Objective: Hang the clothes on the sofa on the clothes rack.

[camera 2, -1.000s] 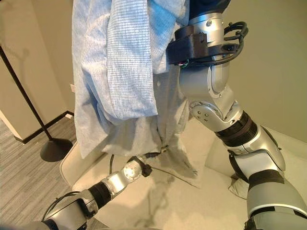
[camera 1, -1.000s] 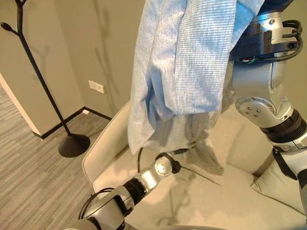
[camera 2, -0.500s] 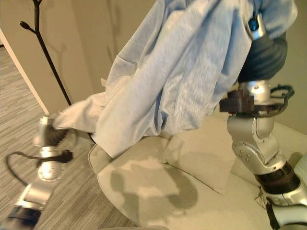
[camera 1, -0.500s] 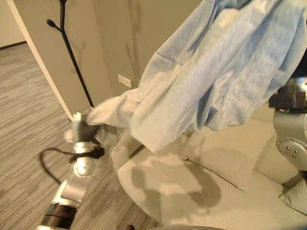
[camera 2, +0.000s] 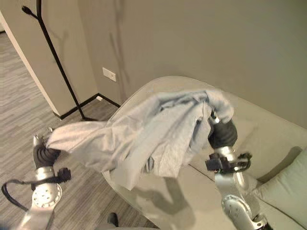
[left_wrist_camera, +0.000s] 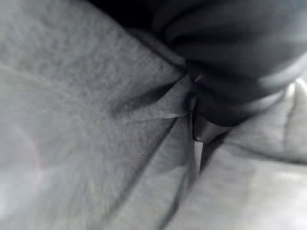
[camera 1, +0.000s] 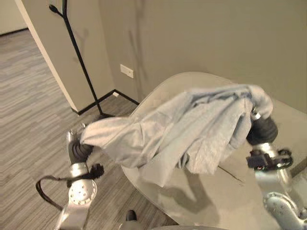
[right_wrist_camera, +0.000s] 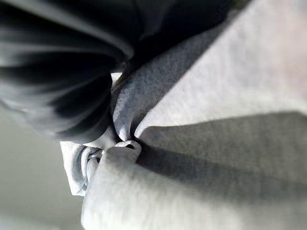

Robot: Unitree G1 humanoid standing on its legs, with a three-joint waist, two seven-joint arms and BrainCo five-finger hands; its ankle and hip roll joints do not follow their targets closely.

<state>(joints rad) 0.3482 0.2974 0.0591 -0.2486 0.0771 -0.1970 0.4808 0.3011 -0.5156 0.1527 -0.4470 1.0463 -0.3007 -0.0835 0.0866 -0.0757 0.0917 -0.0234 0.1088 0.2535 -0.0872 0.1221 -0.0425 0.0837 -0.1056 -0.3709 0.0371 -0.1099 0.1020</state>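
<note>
A light grey-blue garment (camera 1: 182, 129) hangs stretched between my two hands above the beige sofa (camera 1: 192, 80). My left hand (camera 1: 76, 152) holds one end out over the floor, left of the sofa, with the cloth draped over it. My right hand (camera 1: 261, 132) holds the other end, bunched up, above the sofa's seat. In both wrist views the cloth gathers into tight folds against the dark cover (left_wrist_camera: 230, 72), pinched there; no fingers show. The black clothes rack (camera 1: 79, 62) stands against the wall to the far left, a hook (camera 1: 53, 8) at its top.
Grey wood-look floor (camera 1: 33, 110) lies between the sofa and the rack. A wall corner juts out left of the rack. A white outlet (camera 1: 126, 71) sits low on the wall. A pale cushion (camera 2: 288, 187) rests at the sofa's right end.
The view has swung. The garment has come down from high overhead and now spreads lower between the hands. My right arm has dropped; my left hand has moved out to the left.
</note>
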